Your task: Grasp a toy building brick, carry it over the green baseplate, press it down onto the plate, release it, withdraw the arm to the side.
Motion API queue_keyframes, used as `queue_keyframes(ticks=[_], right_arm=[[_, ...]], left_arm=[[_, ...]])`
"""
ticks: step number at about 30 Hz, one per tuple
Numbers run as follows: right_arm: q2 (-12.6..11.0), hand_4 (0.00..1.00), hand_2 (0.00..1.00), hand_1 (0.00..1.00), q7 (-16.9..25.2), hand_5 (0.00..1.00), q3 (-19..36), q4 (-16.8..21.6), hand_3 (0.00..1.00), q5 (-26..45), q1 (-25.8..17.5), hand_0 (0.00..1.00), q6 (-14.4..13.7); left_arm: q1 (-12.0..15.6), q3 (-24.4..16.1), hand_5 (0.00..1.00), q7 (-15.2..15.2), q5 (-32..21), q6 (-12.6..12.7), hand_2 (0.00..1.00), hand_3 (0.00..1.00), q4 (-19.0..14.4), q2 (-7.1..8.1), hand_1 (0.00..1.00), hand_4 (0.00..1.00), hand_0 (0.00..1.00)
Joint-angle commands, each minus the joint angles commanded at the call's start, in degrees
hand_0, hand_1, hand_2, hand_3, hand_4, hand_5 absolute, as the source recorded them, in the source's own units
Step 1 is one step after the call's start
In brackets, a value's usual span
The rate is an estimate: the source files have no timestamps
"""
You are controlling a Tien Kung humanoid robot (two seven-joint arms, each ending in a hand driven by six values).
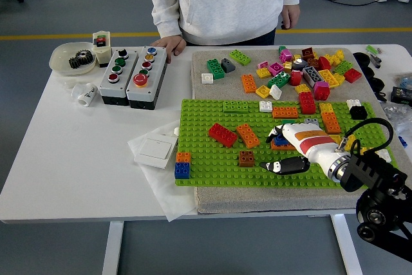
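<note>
The green baseplate [212,159] lies on a beige mat at the table's front right. Several bricks stand on it, among them a red brick [222,134], an orange brick [248,135] and a brown brick [246,158]. My right hand [280,149], white with orange stripes, reaches in from the lower right over the plate. Its fingers [288,132] curl down over a blue brick [280,140] that sits on an orange piece on the plate. The black thumb [283,165] lies apart, low over the studs. Much of the blue brick is hidden by the fingers.
Loose bricks [302,72] are piled on the mat behind the plate. Two push-button boxes [129,75], a bowl with a gear [72,58] and a white switch [156,150] lie to the left. A person stands at the far side, one hand [170,44] on the table.
</note>
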Motion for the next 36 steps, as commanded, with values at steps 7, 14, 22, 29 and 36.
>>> queue_keyframes(ticks=[7,14,22,29,36], right_arm=[[0.1,0.895,0.726,0.676,-0.1,0.561,-0.3,0.6,0.635,-0.1,0.2,0.687,0.0],[0.2,0.896,0.726,0.675,-0.2,0.560,0.0,0.1,0.635,0.0,0.2,0.687,0.0],[0.4,0.896,0.727,0.674,-0.1,0.559,0.2,-0.2,0.635,0.1,0.0,0.686,0.0],[0.6,0.896,0.726,0.674,0.2,0.559,0.1,-1.0,0.636,0.6,-0.2,0.683,-0.1],[0.9,0.896,0.726,0.673,0.7,0.557,0.2,-2.3,0.635,1.1,-0.3,0.683,-0.1]], left_arm=[[0.0,-0.1,0.615,0.0,0.1,0.0,0.769,0.585,0.0,-0.02,0.758,0.619,0.778],[-0.1,0.1,0.615,0.0,-0.2,0.1,0.769,0.585,0.0,0.00,0.758,0.619,0.778],[-0.1,0.4,0.615,0.0,-0.6,0.1,0.769,0.585,0.0,-0.02,0.757,0.619,0.777],[-0.1,0.5,0.615,0.0,-0.7,0.1,0.769,0.586,0.0,-0.09,0.757,0.619,0.777],[-0.1,0.5,0.615,0.0,-0.7,0.1,0.769,0.584,0.0,-0.10,0.757,0.619,0.778]])
